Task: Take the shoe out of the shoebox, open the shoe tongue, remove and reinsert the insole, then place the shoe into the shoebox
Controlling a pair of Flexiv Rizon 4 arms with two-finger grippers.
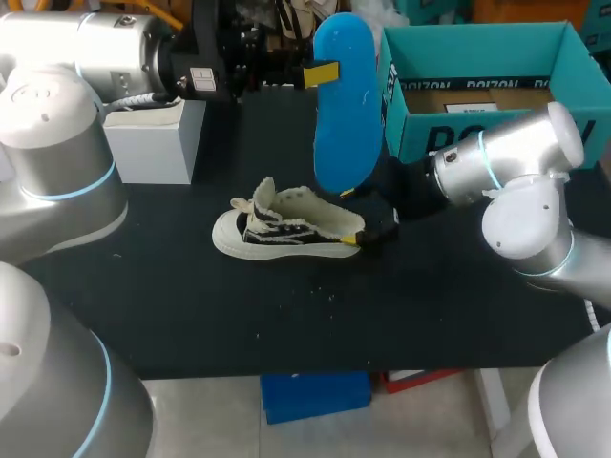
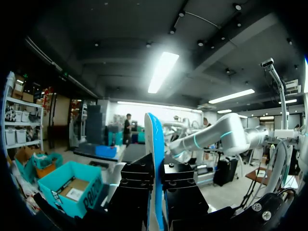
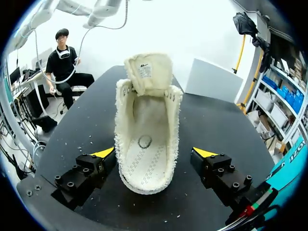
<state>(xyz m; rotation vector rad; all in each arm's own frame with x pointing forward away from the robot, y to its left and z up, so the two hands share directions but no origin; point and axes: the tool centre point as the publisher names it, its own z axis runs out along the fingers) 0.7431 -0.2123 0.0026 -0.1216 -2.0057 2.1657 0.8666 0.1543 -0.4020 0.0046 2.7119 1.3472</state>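
Shoe (image 1: 286, 229) stands on its sole on the table (image 1: 191, 315). Its long axis runs across, with the toe toward my left and the heel at the right gripper (image 1: 372, 237). A white box (image 1: 153, 138) sits well behind the toe.

The left gripper (image 1: 322, 73) is raised behind the shoe and clamped on the blue insole (image 1: 346, 114). It grips the insole near its upper end, and the insole hangs upright with its long axis vertical. The left wrist view shows the insole (image 2: 154, 139) edge-on, pinched between both black fingers (image 2: 139, 185).

The right gripper is spread wide, one finger on each side of the heel. The right wrist view shows a clear gap between the finger on the right and the shoe (image 3: 147, 144). It also shows the tongue (image 3: 149, 72) lifted toward the toe and the stitched inner floor.

Beyond the right gripper stands the teal shoebox (image 1: 477, 31).
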